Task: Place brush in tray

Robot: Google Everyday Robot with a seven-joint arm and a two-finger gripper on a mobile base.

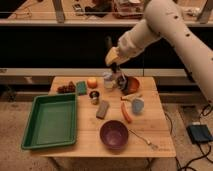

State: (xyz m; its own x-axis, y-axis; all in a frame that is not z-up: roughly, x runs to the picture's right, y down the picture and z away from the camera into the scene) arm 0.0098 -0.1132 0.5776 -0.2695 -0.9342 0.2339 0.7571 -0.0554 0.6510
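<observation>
While pincer shut, brush indistinct

On the wooden table: 1 green tray, 1 purple bowl, 1 grey block, 1 orange stick, 1 silver utensil, 1 orange fruit, 1 red bowl. Above the table's far side: 1 gripper, closed.

Pincer shut, high, arm outstretched
</observation>
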